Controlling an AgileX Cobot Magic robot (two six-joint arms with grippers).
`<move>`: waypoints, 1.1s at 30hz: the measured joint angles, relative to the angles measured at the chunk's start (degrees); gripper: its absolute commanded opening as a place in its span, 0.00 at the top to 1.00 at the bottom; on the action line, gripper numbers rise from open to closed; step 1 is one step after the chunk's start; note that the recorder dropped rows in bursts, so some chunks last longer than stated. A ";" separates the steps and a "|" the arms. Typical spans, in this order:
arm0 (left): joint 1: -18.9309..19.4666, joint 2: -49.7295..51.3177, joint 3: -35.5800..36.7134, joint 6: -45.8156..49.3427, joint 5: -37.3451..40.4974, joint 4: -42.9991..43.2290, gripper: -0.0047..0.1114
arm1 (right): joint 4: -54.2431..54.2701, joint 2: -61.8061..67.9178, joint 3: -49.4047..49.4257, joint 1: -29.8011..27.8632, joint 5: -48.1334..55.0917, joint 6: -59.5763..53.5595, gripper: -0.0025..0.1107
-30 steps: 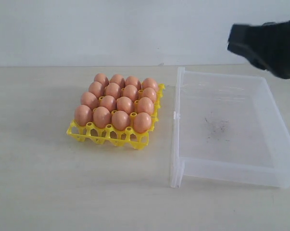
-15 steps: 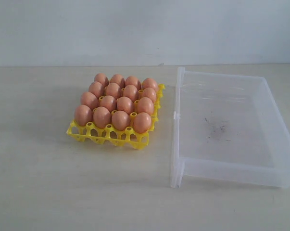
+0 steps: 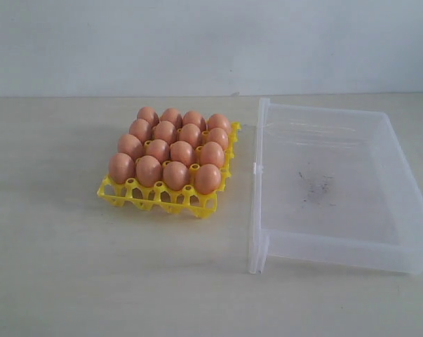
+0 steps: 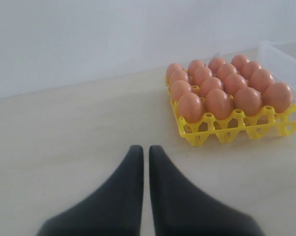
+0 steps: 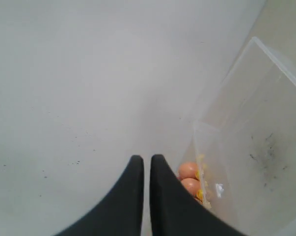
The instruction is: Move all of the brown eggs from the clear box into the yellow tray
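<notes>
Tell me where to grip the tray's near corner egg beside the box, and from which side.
Grip the egg across its exposed upper half, coming from straight above. It stands upright in the tray, which hides its lower part, and neighbouring eggs crowd two sides, so a side approach looks blocked.
</notes>
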 measured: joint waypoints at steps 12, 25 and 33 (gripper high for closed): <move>0.00 0.00 0.00 0.00 0.00 0.00 0.93 | -2.22 -1.20 0.30 0.00 9.42 -27.02 0.97; 0.00 0.00 0.00 0.00 0.00 0.00 0.93 | -5.30 -1.20 0.41 -3.25 9.12 -76.75 0.97; 0.00 0.00 0.00 0.00 0.00 0.00 0.93 | -5.30 -1.20 0.37 -3.44 -0.56 -77.82 0.97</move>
